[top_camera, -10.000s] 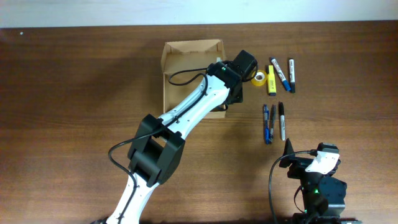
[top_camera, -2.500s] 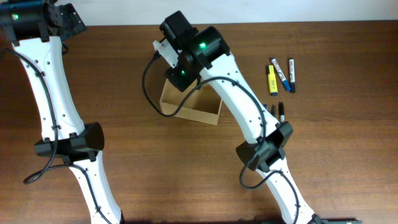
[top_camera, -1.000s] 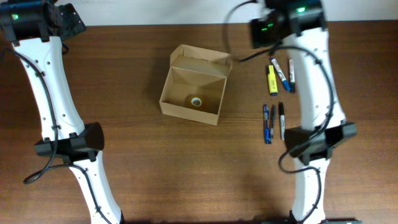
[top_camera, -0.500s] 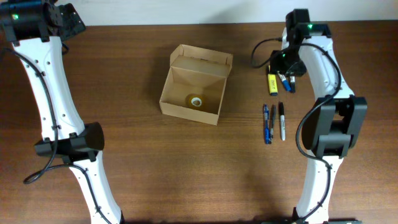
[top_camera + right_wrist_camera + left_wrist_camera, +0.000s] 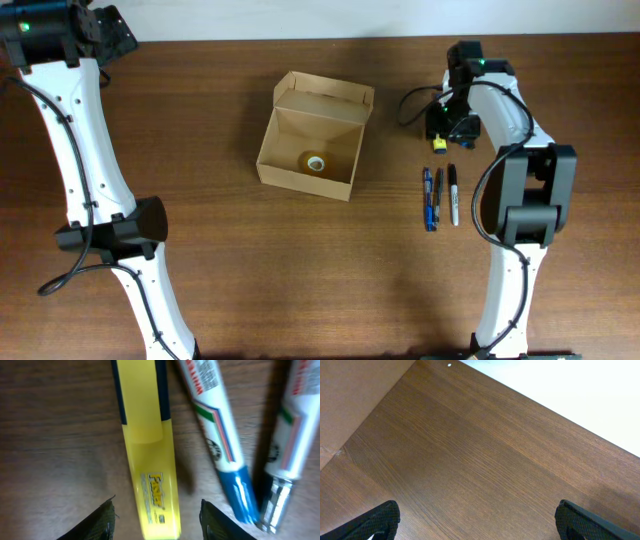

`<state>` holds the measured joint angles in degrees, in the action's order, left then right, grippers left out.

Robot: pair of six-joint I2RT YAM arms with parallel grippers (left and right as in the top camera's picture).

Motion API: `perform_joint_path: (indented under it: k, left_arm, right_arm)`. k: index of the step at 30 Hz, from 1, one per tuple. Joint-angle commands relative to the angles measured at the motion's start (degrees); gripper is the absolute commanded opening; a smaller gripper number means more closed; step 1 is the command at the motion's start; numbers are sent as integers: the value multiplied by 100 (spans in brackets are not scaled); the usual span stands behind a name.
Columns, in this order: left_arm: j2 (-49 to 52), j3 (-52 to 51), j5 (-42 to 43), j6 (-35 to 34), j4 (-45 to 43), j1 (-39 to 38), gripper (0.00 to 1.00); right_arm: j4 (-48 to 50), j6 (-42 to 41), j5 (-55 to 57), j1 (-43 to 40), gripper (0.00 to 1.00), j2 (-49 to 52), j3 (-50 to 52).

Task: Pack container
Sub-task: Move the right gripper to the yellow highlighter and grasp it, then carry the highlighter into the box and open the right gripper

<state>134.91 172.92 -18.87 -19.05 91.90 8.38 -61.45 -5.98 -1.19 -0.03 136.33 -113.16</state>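
Container (image 5: 312,140) stands at mid-worktop (image 5: 300,270), well left of the pens, flap lid raised, a tape roll (image 5: 316,162) on its floor. Right end effector (image 5: 156,519) sits low over the yellow highlighter (image 5: 146,455), fingers apart and straddling its end; two white-barrelled markers (image 5: 212,430) lie just beside. Left end effector (image 5: 477,520) hangs spread wide at the far-left corner.

Table (image 5: 250,270): dark brown wood grain. Container (image 5: 300,182): plain tan-brown cardboard. Tape roll (image 5: 316,162) in it: pale yellowish. Highlighter (image 5: 150,460): yellow body, dark navy stripes at one end, small dark logo. Marker (image 5: 212,430) next to it: white barrel, blue tip, red-green stripe, red text. Second marker (image 5: 287,445): white, black end. Blue pen (image 5: 427,198). Left arm (image 5: 80,150), right arm (image 5: 510,110): white links, black joints, green LEDs. Right gripper (image 5: 157,517) fingers (image 5: 106,520): near-black.
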Motion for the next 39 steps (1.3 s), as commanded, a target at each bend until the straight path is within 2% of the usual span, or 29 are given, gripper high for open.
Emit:
perform_joint_path:
  k: [1, 5, 6, 8, 10, 17, 20, 25, 29, 33, 39]
  left_arm:
    - [105, -17, 4, 48, -13, 15, 100]
    - [105, -17, 4, 50, -13, 15, 100]
    - [105, -17, 4, 48, -13, 15, 100]
    - [105, -17, 4, 48, -13, 15, 100]
    - [105, -17, 4, 50, -13, 15, 100]
    - [105, -17, 4, 48, -13, 15, 100]
    - [105, -17, 4, 50, -13, 15, 100]
    - [105, -17, 4, 50, -13, 15, 100]
    - [105, -17, 4, 50, -13, 15, 100]
    - [105, -17, 4, 50, -13, 15, 100]
    - [105, -17, 4, 50, -13, 15, 100]
  right_arm:
    - [-4, -4, -74, 87, 54, 203, 90]
    - [17, -7, -70, 122, 53, 350, 90]
    - [15, -7, -76, 122, 49, 367, 90]
    - [24, -7, -74, 120, 33, 378, 120]
    - [22, -4, -74, 120, 5, 378, 120]
    - [-238, 146, -365, 120, 4, 348, -157]
    - [-647, 271, -605, 153, 4, 225, -719]
    - [-1537, 280, -673, 433, 4, -109, -2205]
    - [-2273, 828, -809, 1012, 4, -302, -3766]
    - [-2706, 1856, -809, 1862, 4, -323, -4843]
    - [-2776, 3091, -721, 2846, 4, -192, -4758]
